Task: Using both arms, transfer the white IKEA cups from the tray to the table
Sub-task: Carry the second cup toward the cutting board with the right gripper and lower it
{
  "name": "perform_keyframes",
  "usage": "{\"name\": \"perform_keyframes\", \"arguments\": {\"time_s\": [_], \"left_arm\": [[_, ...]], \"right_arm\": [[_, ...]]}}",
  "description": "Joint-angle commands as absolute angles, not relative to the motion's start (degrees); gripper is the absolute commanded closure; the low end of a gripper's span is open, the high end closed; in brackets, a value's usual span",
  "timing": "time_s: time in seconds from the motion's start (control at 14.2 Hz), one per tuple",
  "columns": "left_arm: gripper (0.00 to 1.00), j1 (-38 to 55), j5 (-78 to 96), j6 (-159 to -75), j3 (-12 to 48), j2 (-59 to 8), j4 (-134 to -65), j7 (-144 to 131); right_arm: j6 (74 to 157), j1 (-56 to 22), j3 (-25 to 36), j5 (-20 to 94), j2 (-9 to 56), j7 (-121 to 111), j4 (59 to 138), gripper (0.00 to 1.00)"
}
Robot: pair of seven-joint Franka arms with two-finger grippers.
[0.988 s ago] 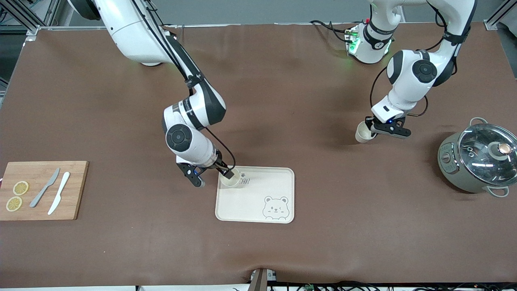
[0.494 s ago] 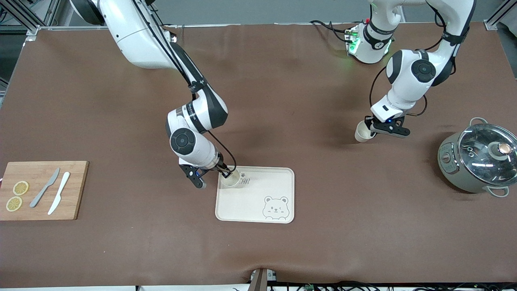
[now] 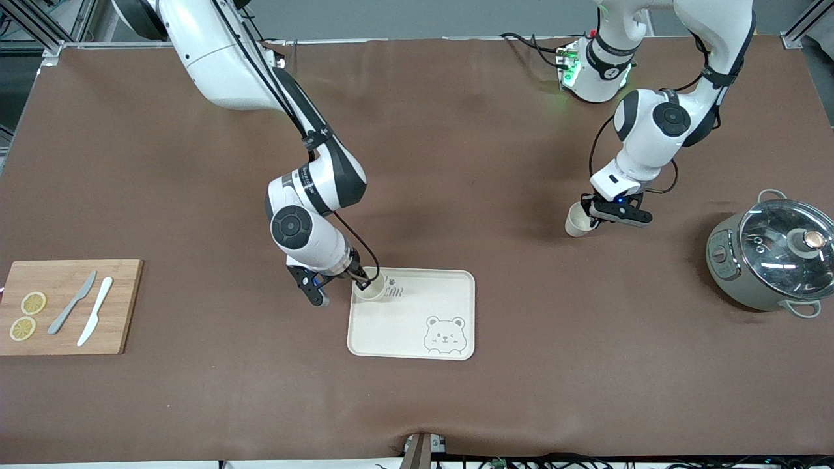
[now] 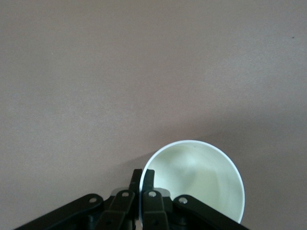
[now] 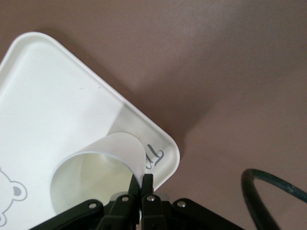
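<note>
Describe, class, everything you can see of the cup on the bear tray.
The cup is small, plain, cream-white and handleless, plastic-looking, tapered, empty and upright. It sits in the tray's corner farthest from the front camera, toward the right arm's end, beside the grey lettering. The right gripper's jaws pinch its rim wall.

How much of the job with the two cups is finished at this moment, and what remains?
Nothing is fully done. The left gripper is shut on the rim of one cup over the bare table, off the tray but not released. The right gripper is shut on the rim of the second cup, at the tray's corner. Left: release the first, carry the second to the table.
</note>
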State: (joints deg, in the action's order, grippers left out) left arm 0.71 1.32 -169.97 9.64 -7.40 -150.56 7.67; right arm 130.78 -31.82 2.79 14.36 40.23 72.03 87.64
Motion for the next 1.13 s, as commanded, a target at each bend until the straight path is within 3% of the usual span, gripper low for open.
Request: {"name": "perform_keyframes", "arguments": {"time_s": [0.0,0.07,0.21,0.71,0.78,1.06], "left_arm": [[1.00,0.1,3.1,-171.2,11.2,-8.6,-150.2,8.3],[0.90,0.1,3.1,-171.2,11.8,-8.6,-150.0,8.3],[0.57,-0.1,3.3,-171.2,12.0,-8.6,-149.8,8.3],[0.12,-1.0,3.3,-171.0,11.9,-8.6,-148.6,8.8],[0.00,-1.1,3.3,-170.9,11.9,-8.5,-148.6,8.9],[0.00,-1.2,3.3,-170.3,11.9,-7.9,-148.5,8.8]], "right_arm": [[129.8,-31.0,2.6,15.1,40.9,73.0,84.5,1.00],[129.6,-30.7,2.6,15.1,40.7,72.9,83.6,1.00],[128.4,-29.5,2.5,15.0,40.2,71.1,83.4,1.00],[115.5,-21.8,1.6,15.0,31.4,48.7,90.2,1.00],[115.0,-20.8,1.6,15.0,30.2,46.6,92.0,1.00],[112.2,-14.8,2.0,14.4,25.5,31.7,98.2,1.00]]}}
